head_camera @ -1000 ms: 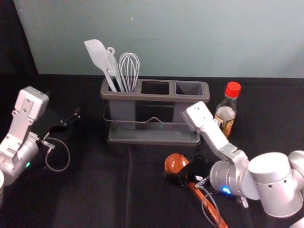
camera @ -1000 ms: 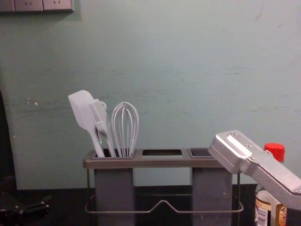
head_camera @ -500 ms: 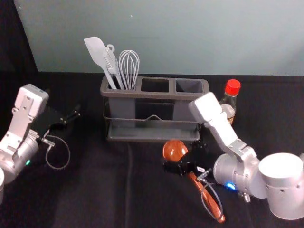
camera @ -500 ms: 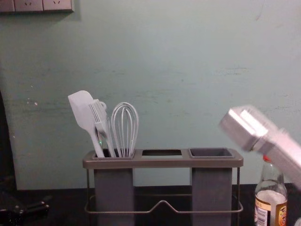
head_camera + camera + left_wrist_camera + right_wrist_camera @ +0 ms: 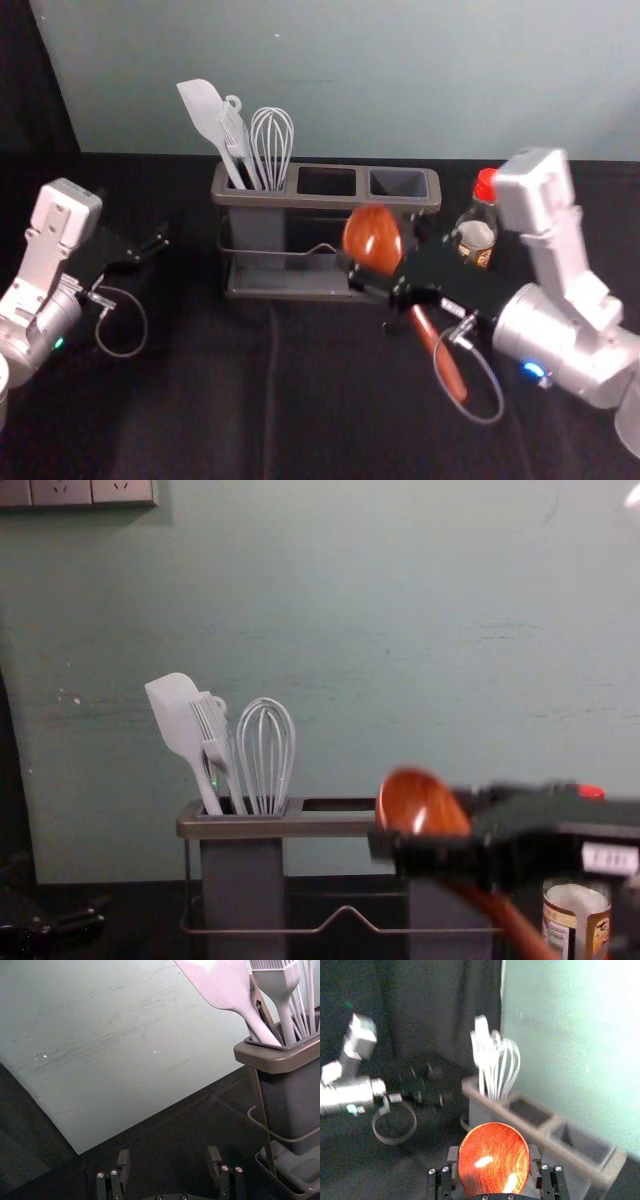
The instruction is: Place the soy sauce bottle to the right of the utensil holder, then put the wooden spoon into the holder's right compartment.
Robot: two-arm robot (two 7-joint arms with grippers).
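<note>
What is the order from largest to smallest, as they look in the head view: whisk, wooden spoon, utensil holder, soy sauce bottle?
1. Utensil holder
2. Wooden spoon, held in the right gripper
Unranked: soy sauce bottle and whisk look alike in size; the bottle is partly hidden.

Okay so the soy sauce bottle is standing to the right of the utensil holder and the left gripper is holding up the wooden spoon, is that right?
Not quite: the right gripper holds the wooden spoon, as the head view shows. The soy sauce bottle does stand to the right of the utensil holder.
</note>
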